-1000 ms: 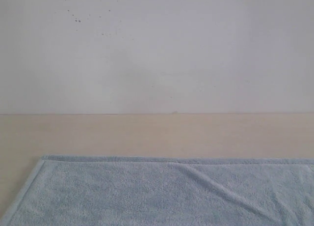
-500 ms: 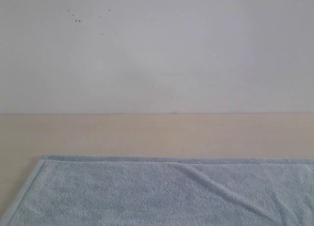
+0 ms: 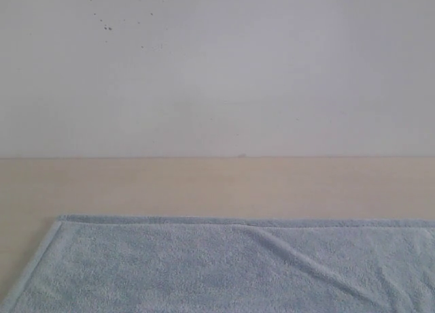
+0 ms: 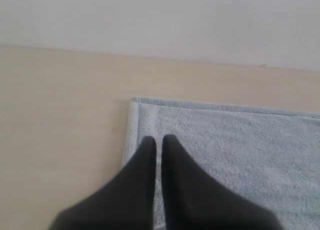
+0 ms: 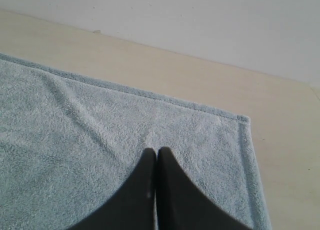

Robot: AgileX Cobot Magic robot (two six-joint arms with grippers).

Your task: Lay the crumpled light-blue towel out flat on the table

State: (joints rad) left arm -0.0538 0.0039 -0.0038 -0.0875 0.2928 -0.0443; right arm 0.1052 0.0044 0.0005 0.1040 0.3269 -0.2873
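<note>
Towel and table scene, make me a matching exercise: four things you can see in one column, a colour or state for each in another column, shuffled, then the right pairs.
Things
1. towel
2. table
3. wall
4. left gripper

Colour or state
A. grey-white with a few dark specks
B. black, slightly open
C. pale blue, with a diagonal crease
D. plain beige

Pairs: 1-C, 2-D, 3-A, 4-B
</note>
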